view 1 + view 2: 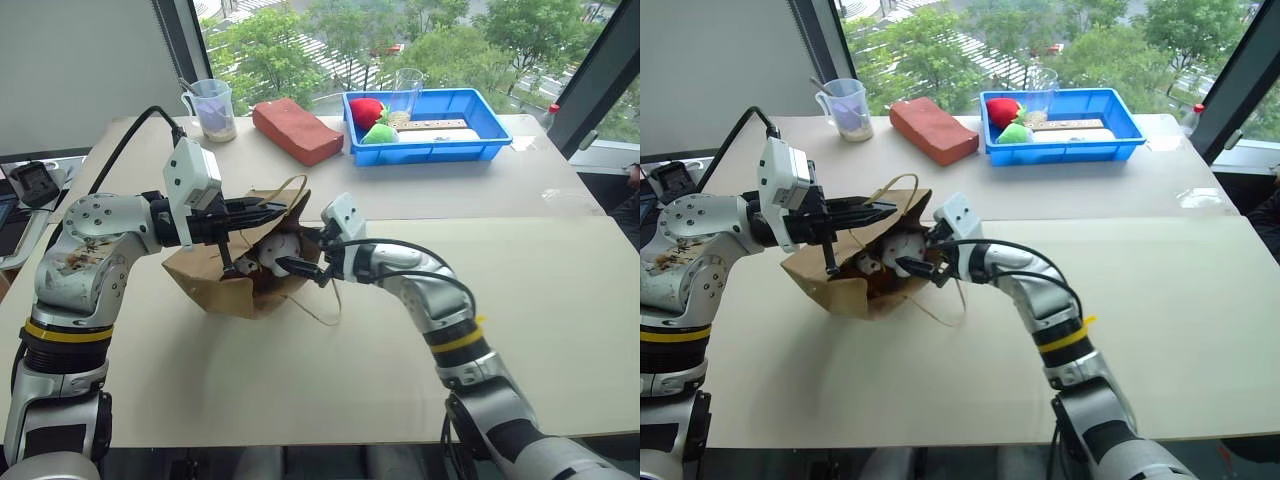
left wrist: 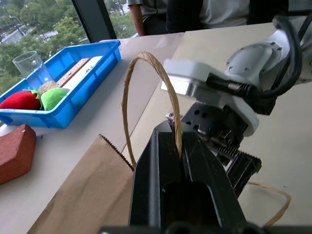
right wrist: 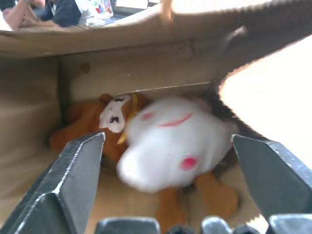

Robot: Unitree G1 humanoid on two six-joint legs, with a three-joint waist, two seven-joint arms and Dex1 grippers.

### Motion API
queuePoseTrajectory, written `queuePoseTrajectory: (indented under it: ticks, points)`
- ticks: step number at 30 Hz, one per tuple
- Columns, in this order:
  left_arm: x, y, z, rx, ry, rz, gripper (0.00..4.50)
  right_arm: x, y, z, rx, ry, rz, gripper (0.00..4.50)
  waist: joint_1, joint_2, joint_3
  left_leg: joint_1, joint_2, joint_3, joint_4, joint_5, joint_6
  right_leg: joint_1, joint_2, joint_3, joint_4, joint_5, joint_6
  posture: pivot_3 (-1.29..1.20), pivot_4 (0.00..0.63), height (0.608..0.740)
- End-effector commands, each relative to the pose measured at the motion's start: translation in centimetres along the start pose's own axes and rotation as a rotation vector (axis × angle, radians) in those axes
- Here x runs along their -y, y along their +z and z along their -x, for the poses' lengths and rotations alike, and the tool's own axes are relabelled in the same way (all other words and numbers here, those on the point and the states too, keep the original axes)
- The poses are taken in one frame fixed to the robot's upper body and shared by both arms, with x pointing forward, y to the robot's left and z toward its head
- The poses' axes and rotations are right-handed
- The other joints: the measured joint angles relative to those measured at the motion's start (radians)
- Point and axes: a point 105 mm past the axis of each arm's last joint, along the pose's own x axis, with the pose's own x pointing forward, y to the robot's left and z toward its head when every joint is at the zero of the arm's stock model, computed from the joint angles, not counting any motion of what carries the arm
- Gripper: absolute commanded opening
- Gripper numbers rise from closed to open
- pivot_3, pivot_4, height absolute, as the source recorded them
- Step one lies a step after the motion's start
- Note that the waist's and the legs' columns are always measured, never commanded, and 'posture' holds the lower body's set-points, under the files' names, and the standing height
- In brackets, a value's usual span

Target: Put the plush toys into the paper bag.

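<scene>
step in hand, as judged: release of the white toy (image 3: 170, 146) into the paper bag (image 1: 205, 280). right gripper (image 3: 168, 165) stands wide at the bag mouth, holding nothing; back it straight out so the fingers don't drag the toy along. left gripper (image 2: 178, 161) is clamped on the bag's cord handle (image 2: 146, 83), keeping the mouth open; best held steady. bag holds both toys, brown monkey (image 3: 105, 119) touching the white one. blue tray (image 1: 470, 150) at 1 o'clock from the bag holds red and green toys.

Table (image 1: 560, 330) with bag (image 1: 205, 285), tray (image 1: 478, 148)
</scene>
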Motion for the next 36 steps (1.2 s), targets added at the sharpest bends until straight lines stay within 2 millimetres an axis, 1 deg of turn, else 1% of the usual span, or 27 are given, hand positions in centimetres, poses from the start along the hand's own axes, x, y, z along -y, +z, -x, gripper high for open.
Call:
queuePoseTrajectory:
  ticks: [1, 3, 5, 8, 9, 12, 15, 16, 18, 19, 25, 26, 27, 28, 30, 32, 33, 36]
  points:
    - [-0.1, 0.6, 0.4, -0.002, 0.015, -0.043, 0.00, -3.4, 1.4, 2.0, -0.001, 0.184, 0.024, 4.47, 0.000, 0.000, 0.000, 0.000, 0.000, 0.000, 0.000, 0.000, 0.000, 0.000, 0.000, 0.000, 0.000, 0.000, 0.000, 0.00, 0.150, 0.740]
    - [-0.1, 0.6, 0.3, -0.001, 0.016, -0.043, 0.00, -4.6, 0.0, 3.3, -0.073, 0.258, 0.013, 4.47, 0.001, 0.000, 0.000, 0.000, 0.000, 0.000, 0.000, 0.000, 0.000, 0.001, 0.000, 0.000, -0.001, 0.000, 0.000, 0.00, 0.150, 0.740]
    - [-0.2, 0.6, 0.4, 0.000, 0.017, -0.042, 0.00, -5.2, -0.9, 3.7, -0.113, 0.287, -0.009, 4.47, 0.002, 0.000, 0.000, 0.000, 0.000, 0.000, 0.000, 0.000, 0.000, 0.001, 0.000, 0.000, -0.002, 0.000, 0.000, 0.00, 0.150, 0.740]
    - [-0.2, 0.5, 0.3, -0.001, 0.014, -0.041, 0.00, -5.1, -2.5, 2.9, -0.159, 0.265, -0.078, 4.47, 0.000, 0.000, 0.000, 0.000, 0.000, 0.000, 0.001, 0.000, 0.000, 0.001, 0.000, 0.000, -0.003, 0.000, 0.000, 0.00, 0.150, 0.740]
    - [-0.2, 0.5, 0.2, -0.001, 0.012, -0.041, 0.00, -5.1, -3.5, 2.5, -0.191, 0.256, -0.102, 4.47, -0.002, 0.000, 0.000, 0.000, 0.000, 0.000, 0.001, 0.000, 0.000, 0.001, 0.000, 0.000, -0.003, 0.000, 0.000, 0.00, 0.150, 0.740]
    - [-0.1, 0.6, 0.1, -0.002, 0.006, -0.042, 0.00, -5.1, -5.3, 1.7, -0.251, 0.251, -0.121, 4.47, 0.000, 0.000, 0.000, 0.001, 0.000, 0.000, 0.001, 0.000, 0.000, 0.001, 0.000, 0.000, -0.003, 0.000, 0.000, 0.00, 0.150, 0.740]
    - [-0.1, 0.7, 0.1, -0.004, 0.001, -0.046, 0.00, -5.2, -5.5, 1.2, -0.235, 0.255, -0.144, 3.66, 0.005, 0.000, 0.000, 0.001, 0.000, 0.000, 0.001, 0.000, 0.000, 0.001, 0.000, 0.000, -0.002, 0.000, 0.000, 0.00, 0.150, 0.740]
    - [-0.1, 0.7, 0.1, -0.005, 0.001, -0.048, 0.00, -5.2, -5.5, 1.2, -0.231, 0.257, -0.144, 3.25, 0.006, 0.000, 0.000, 0.000, 0.000, 0.000, 0.001, 0.000, 0.000, 0.001, 0.000, 0.000, -0.002, 0.000, 0.000, 0.00, 0.150, 0.740]
    - [-0.1, 0.8, 0.1, -0.005, -0.001, -0.050, 0.00, -5.1, -5.5, 1.3, -0.226, 0.252, -0.143, 2.60, 0.008, 0.000, 0.000, 0.000, 0.000, 0.000, 0.001, 0.000, 0.000, 0.001, 0.000, 0.000, -0.002, 0.000, 0.000, 0.00, 0.150, 0.740]
    - [-0.1, 0.8, 0.1, -0.005, -0.002, -0.050, 0.00, -5.0, -5.5, 1.4, -0.221, 0.248, -0.141, 2.18, 0.008, 0.000, 0.000, 0.000, 0.000, 0.000, 0.001, 0.000, 0.000, 0.001, 0.000, 0.000, -0.002, 0.000, 0.000, 0.00, 0.150, 0.740]
    - [-0.4, 1.0, -0.1, 0.004, -0.001, -0.049, 0.00, -3.9, -4.0, 2.7, -0.147, 0.194, -0.124, 0.22, 0.008, 0.000, 0.000, 0.000, 0.000, 0.000, 0.001, 0.000, 0.000, 0.001, 0.000, 0.000, -0.002, 0.000, 0.000, 0.00, 0.150, 0.740]
    - [-0.6, 1.0, -0.4, 0.013, 0.005, -0.049, 0.00, -3.8, -3.6, 3.0, -0.130, 0.183, -0.120, 0.04, 0.010, 0.000, 0.000, 0.000, 0.000, 0.000, 0.001, 0.000, 0.000, 0.001, 0.000, 0.000, -0.002, 0.000, 0.000, 0.00, 0.150, 0.740]
    - [-0.9, 1.1, -0.8, 0.024, 0.010, -0.048, 0.00, -3.8, -3.1, 3.2, -0.113, 0.174, -0.112, 0.04, 0.014, 0.000, 0.000, 0.000, 0.000, 0.000, 0.001, 0.000, 0.000, 0.001, 0.000, 0.000, -0.003, 0.000, 0.000, 0.00, 0.150, 0.740]
    - [-1.5, 1.2, -1.5, 0.042, 0.020, -0.056, 0.00, -3.5, -1.6, 3.7, -0.059, 0.141, -0.107, 0.04, 0.020, 0.000, 0.000, 0.000, 0.000, 0.000, 0.001, 0.000, 0.000, 0.001, 0.000, 0.000, -0.003, 0.000, 0.000, 0.00, 0.150, 0.740]
    - [-2.3, 1.3, -2.6, 0.066, 0.026, -0.067, 0.00, -3.3, 0.2, 4.4, 0.008, 0.100, -0.099, 0.04, 0.027, 0.000, 0.000, 0.000, 0.000, 0.000, 0.002, 0.000, 0.000, 0.001, 0.000, 0.000, -0.004, 0.000, 0.000, 0.00, 0.150, 0.740]
    - [-3.3, 1.6, -3.7, 0.094, 0.024, -0.074, 0.00, -3.5, 2.3, 5.3, 0.068, 0.079, -0.082, 0.04, 0.030, 0.000, 0.000, 0.000, 0.000, 0.000, 0.003, 0.000, 0.000, 0.001, 0.000, 0.000, -0.003, 0.000, 0.000, 0.00, 0.150, 0.740]
    - [-4.3, 1.9, -4.5, 0.119, 0.030, -0.074, 0.00, -3.7, 3.6, 5.9, 0.094, 0.061, -0.039, 0.04, 0.031, 0.000, 0.000, 0.000, 0.000, 0.000, 0.003, 0.000, 0.000, 0.001, 0.000, 0.000, -0.003, 0.000, 0.000, 0.00, 0.150, 0.740]
    - [-6.2, 2.7, -6.3, 0.173, 0.032, -0.063, 0.00, -4.0, 6.3, 6.6, 0.148, 0.018, 0.014, 0.04, 0.032, 0.000, 0.000, -0.001, -0.001, 0.000, 0.003, 0.000, 0.000, 0.001, 0.000, 0.000, -0.004, 0.000, 0.000, 0.00, 0.150, 0.740]
